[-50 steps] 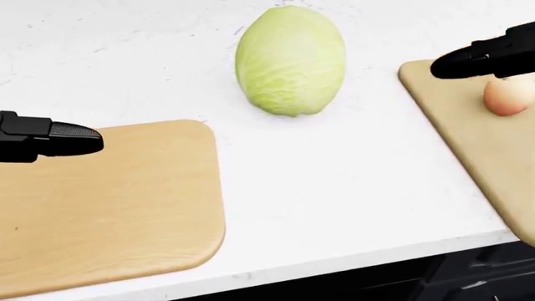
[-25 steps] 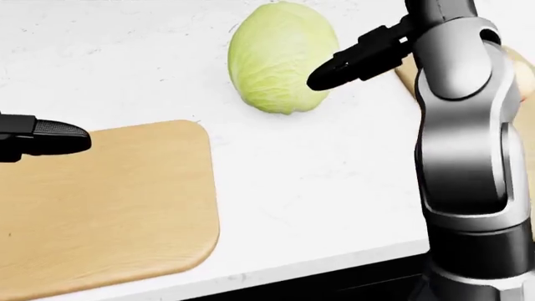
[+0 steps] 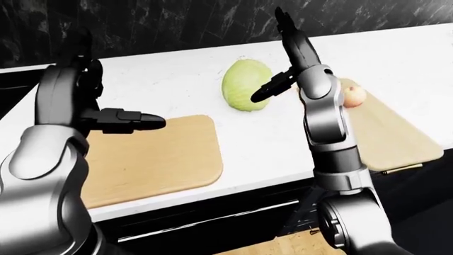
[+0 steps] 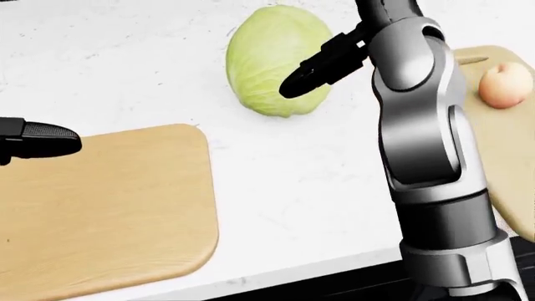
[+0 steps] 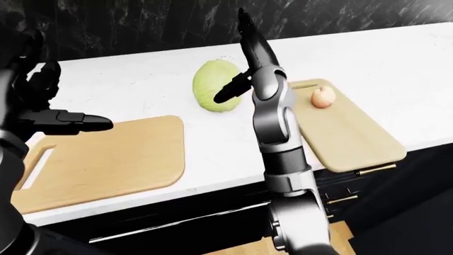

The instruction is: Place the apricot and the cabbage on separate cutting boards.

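Cabbage (image 4: 278,59): on the white counter (image 4: 318,182), my landmark. Right of it, apricot (image 4: 505,85) on the right cutting board (image 5: 347,133). Below-left, bare left cutting board (image 4: 108,207). My right hand (image 3: 287,50), fingers spread, beside the cabbage's right flank. My left hand (image 3: 117,119): spread, holding nothing.

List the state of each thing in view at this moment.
Cabbage: on the bare counter, on neither board.
Apricot: resting on the right board.
Left board: nothing on it.
Right hand: open, beside the cabbage, not gripping it.
Left hand: open, over the left board, holding nothing.
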Tool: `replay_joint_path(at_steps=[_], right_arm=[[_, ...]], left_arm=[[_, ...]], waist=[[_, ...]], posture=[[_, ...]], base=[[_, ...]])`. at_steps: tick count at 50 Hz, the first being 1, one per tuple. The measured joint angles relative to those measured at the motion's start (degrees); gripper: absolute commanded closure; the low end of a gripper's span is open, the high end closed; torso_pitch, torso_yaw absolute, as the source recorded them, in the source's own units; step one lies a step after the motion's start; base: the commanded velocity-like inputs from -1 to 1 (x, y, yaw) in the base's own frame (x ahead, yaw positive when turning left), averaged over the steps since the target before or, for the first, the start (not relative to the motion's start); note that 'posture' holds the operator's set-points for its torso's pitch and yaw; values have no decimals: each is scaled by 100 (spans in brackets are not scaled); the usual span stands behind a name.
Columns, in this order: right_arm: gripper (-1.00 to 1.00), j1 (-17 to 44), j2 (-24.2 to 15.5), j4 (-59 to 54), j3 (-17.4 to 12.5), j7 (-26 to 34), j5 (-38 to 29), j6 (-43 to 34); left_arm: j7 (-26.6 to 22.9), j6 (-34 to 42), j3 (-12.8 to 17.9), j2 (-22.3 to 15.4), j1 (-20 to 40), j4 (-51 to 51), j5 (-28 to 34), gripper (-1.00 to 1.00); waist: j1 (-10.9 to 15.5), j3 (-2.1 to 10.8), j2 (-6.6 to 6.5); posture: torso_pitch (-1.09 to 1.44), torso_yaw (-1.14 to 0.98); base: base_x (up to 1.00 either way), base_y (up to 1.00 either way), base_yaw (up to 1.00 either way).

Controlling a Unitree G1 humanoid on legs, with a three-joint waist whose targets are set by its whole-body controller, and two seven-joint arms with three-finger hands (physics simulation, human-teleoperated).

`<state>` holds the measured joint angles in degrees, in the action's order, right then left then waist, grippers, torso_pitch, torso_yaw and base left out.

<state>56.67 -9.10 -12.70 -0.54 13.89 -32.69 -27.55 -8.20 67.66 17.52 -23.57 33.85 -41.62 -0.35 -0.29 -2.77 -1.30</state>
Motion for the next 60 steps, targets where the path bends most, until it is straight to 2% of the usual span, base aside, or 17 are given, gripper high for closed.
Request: replay_joint_path(at_steps=[26,46,51,60], right_arm=[[-100,124,186,-1119,80,-82,-73,601],[-100,37,240,-1031,123,155,-176,572],[-63,31,214,-1082,119,235,-215,576],[-41,-31,212,-969,139,315,-395,683]], left_arm=[[27,-90,81,27,-223,-93,-75,-100],[8,-5,121,-43,-164,-124,-95,-100],[12,10,111,-54,-137,-123,-99,-100],[2,16,145,-50,-200,-166,-99,-100]], waist=[[6,18,-29],[7,28,-30],[4,26,-34],[-9,38,-37]], posture=[[0,0],[0,0],[0,0],[0,0]], base=[[0,0,0],[0,0,0],[0,0,0],[0,0,0]])
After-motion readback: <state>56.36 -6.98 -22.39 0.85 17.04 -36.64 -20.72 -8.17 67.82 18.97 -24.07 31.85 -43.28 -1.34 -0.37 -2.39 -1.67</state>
